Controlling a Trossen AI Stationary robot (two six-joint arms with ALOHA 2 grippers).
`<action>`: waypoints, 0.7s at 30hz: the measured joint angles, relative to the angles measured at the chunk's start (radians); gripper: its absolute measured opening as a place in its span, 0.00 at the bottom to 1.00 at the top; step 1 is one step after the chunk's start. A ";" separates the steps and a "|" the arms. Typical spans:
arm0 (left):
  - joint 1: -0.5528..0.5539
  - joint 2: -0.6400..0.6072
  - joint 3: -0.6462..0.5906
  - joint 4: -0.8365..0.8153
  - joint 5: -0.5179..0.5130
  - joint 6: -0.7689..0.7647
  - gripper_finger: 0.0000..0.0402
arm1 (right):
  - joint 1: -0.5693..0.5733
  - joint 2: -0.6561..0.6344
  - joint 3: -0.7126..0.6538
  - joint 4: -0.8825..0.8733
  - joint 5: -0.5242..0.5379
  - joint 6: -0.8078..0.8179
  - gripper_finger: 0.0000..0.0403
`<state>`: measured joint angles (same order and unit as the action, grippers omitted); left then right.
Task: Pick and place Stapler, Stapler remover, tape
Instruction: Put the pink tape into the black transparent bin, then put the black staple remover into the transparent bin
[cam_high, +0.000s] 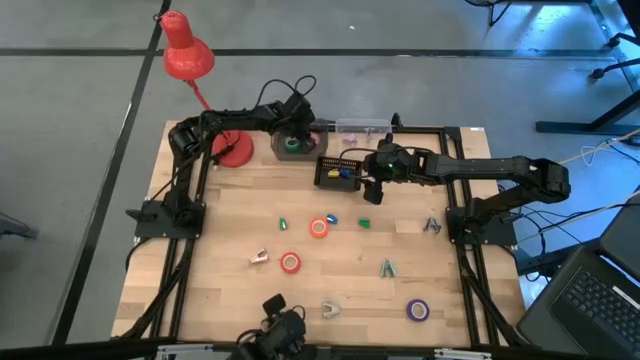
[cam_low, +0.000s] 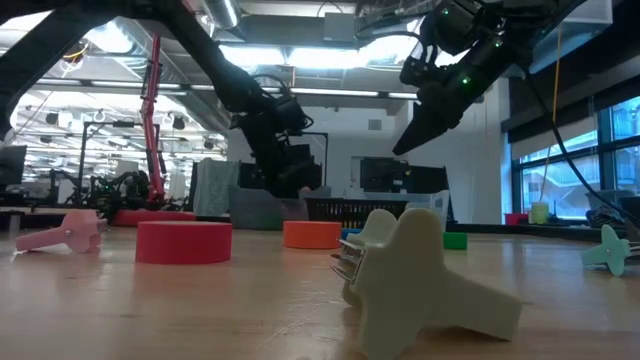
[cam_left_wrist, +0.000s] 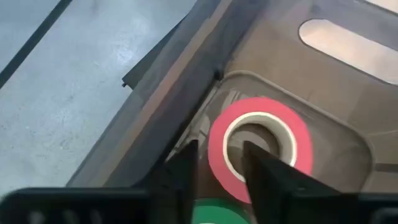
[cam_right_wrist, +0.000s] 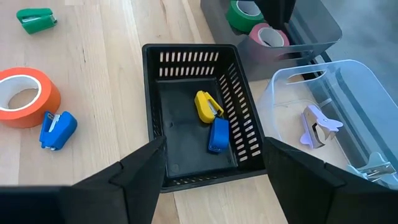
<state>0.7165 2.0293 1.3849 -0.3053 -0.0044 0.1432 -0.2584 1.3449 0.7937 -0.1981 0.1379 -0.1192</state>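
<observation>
My left gripper (cam_left_wrist: 219, 148) is open over the grey bin (cam_high: 293, 146) at the table's far side. Its fingers stand on either side of the wall of a red-pink tape roll (cam_left_wrist: 258, 146). That roll lies in the bin, leaning on a green roll (cam_right_wrist: 244, 14). My right gripper (cam_right_wrist: 214, 146) is partly open and empty above the black basket (cam_right_wrist: 189, 56). A yellow stapler (cam_right_wrist: 208, 106) and a blue stapler (cam_right_wrist: 218, 135) lie in the basket. An orange tape (cam_high: 320, 227), a red tape (cam_high: 290, 262) and a purple tape (cam_high: 417, 310) lie flat on the table.
A clear bin (cam_right_wrist: 323, 81) beside the basket holds a purple staple remover (cam_right_wrist: 317, 124). Loose on the table are a blue stapler (cam_right_wrist: 57, 129), a green stapler (cam_right_wrist: 35, 18) and several staple removers, among them a white one (cam_high: 330, 308). A red desk lamp (cam_high: 187, 55) stands at the far left.
</observation>
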 joint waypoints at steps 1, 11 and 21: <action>-0.001 0.000 0.000 0.002 0.000 0.000 0.34 | 0.000 0.000 0.000 0.000 0.000 0.000 0.66; -0.007 -0.137 0.002 -0.112 0.043 -0.053 0.58 | 0.000 0.000 0.000 -0.019 0.000 0.002 0.66; -0.170 -0.493 -0.182 -0.161 0.095 -0.148 0.56 | 0.000 0.000 0.000 -0.020 0.000 0.011 0.66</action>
<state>0.5463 1.5359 1.2033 -0.4667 0.0901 -0.0044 -0.2583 1.3449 0.7937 -0.2184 0.1375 -0.1085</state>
